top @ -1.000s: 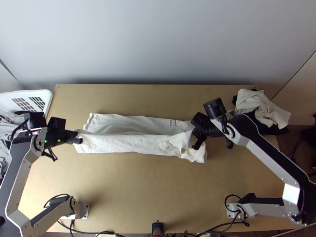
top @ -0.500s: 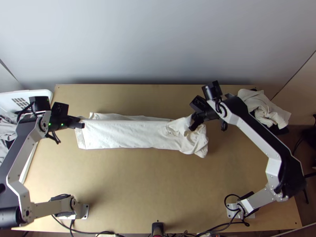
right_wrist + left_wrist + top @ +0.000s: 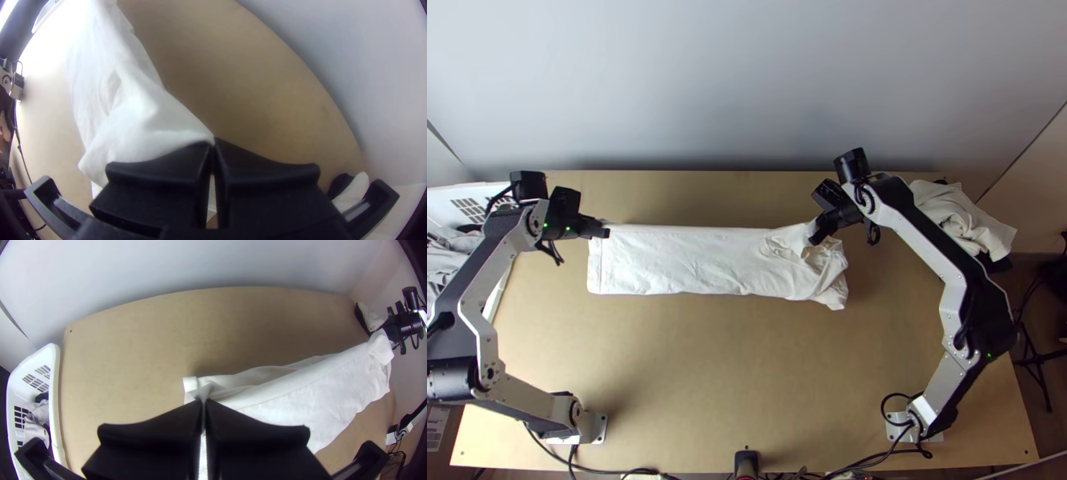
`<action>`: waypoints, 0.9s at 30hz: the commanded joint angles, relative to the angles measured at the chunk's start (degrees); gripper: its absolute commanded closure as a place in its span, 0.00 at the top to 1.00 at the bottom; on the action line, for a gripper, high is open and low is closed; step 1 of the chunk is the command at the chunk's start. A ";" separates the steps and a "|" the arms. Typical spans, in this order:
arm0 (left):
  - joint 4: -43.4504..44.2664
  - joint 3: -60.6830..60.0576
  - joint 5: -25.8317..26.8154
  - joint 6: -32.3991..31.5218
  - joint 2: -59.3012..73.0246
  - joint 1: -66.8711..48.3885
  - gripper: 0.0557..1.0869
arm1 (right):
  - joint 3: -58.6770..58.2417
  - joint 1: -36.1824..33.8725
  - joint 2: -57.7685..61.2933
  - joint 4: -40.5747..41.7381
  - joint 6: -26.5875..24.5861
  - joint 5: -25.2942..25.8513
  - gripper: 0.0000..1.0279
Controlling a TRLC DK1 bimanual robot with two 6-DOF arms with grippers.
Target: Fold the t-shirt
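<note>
Fingers pinched tight on the white tee (image 3: 707, 262), L gripper (image 3: 605, 231) & R gripper (image 3: 816, 238) both; light wood tbl (image 3: 731, 368) under it, pale wall (image 3: 747, 88) behind, white basket (image 3: 55, 391) by tbl's L side.

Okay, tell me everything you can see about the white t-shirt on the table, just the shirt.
The t-shirt is off-white, thin-looking soft fabric. It lies folded in a long band across the table, with more than one layer showing. Its left part is fairly smooth, with a hem-like line near the end; its right end is bunched and creased. The left gripper pinches its far edge near the left end, and the right gripper pinches it near the bunched end.
</note>
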 commanded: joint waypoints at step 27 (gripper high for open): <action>4.54 1.41 0.01 -1.24 13.07 -0.93 0.11 | 8.29 -1.33 14.22 -0.79 1.65 0.86 0.47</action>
